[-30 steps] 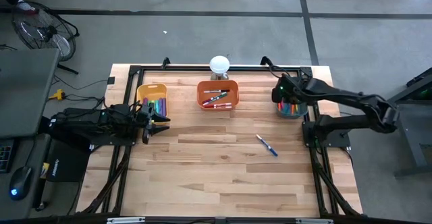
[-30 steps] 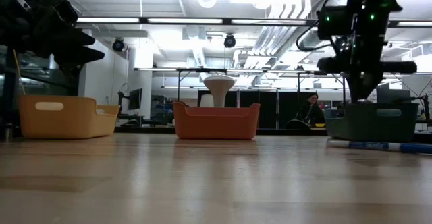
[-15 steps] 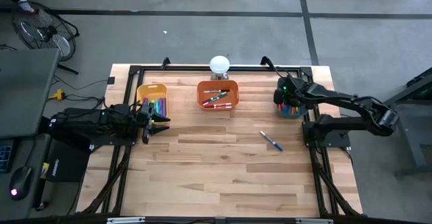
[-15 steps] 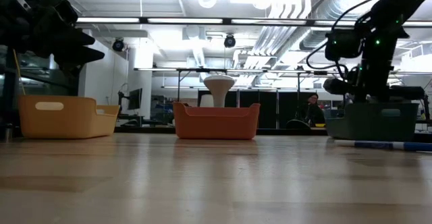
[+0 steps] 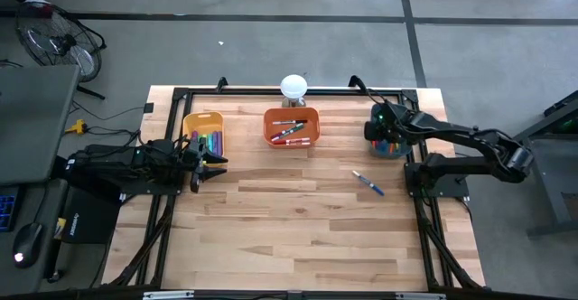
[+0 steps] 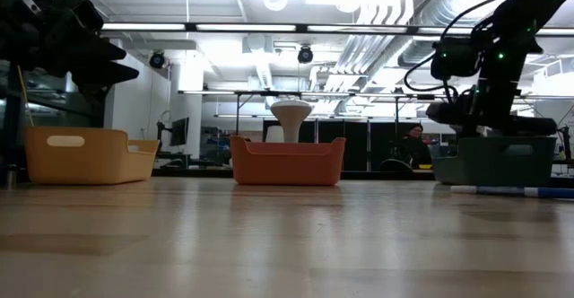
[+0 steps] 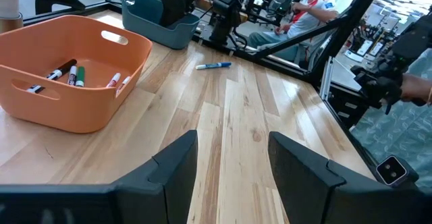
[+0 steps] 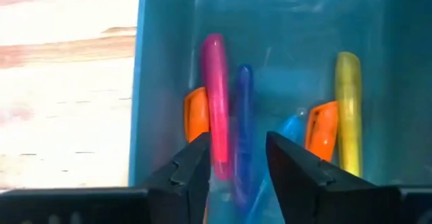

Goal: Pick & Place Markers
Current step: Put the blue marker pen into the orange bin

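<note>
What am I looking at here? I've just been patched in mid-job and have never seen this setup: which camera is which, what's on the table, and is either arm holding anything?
These are two dark robot arms at a wooden table. One picture looks straight down from above, one looks level along the tabletop, and one camera rides on each wrist.

On the table stand a yellow bin, an orange bin and a teal bin, each holding coloured markers. One blue marker lies loose on the wood, in front of the teal bin.

The left gripper waits beside the yellow bin, fingers open and empty. The right gripper hangs inside the teal bin, fingers apart over a pink marker and others lying on the bottom. It grips nothing.
</note>
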Robot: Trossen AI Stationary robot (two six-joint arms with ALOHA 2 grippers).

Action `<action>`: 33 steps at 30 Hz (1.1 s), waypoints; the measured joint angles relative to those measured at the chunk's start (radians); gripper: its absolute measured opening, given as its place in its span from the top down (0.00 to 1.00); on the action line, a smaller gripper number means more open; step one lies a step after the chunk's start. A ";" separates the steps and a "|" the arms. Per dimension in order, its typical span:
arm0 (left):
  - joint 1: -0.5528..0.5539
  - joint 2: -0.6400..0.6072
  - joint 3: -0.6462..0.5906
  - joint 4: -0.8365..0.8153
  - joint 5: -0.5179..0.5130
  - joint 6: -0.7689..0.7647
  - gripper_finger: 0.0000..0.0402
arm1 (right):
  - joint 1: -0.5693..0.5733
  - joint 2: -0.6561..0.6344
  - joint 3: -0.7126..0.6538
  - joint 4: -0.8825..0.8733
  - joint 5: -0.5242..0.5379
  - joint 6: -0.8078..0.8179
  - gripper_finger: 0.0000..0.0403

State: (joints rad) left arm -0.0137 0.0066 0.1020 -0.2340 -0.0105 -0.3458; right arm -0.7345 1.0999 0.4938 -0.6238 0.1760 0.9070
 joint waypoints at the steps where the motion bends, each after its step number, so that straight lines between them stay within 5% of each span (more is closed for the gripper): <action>1: 0.000 0.000 0.000 0.000 0.000 0.000 0.56 | 0.000 -0.001 0.000 0.001 -0.004 0.000 0.66; 12: 0.000 0.000 0.000 0.000 0.000 0.000 0.56 | 0.000 -0.063 0.115 -0.054 -0.011 -0.172 0.65; 17: 0.000 0.000 0.000 0.000 0.000 0.000 0.56 | 0.027 -0.075 0.186 -0.110 -0.173 -0.341 0.65; 24: 0.000 0.000 0.000 0.000 0.000 0.000 0.56 | 0.175 -0.075 0.198 -0.152 -0.362 -0.416 0.65; 33: 0.000 0.000 0.000 0.000 0.000 0.000 0.56 | 0.441 -0.073 0.197 -0.256 -0.260 -0.316 0.65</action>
State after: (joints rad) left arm -0.0135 0.0063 0.1020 -0.2340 -0.0105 -0.3458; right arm -0.2931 1.0271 0.6910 -0.8800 -0.0839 0.5911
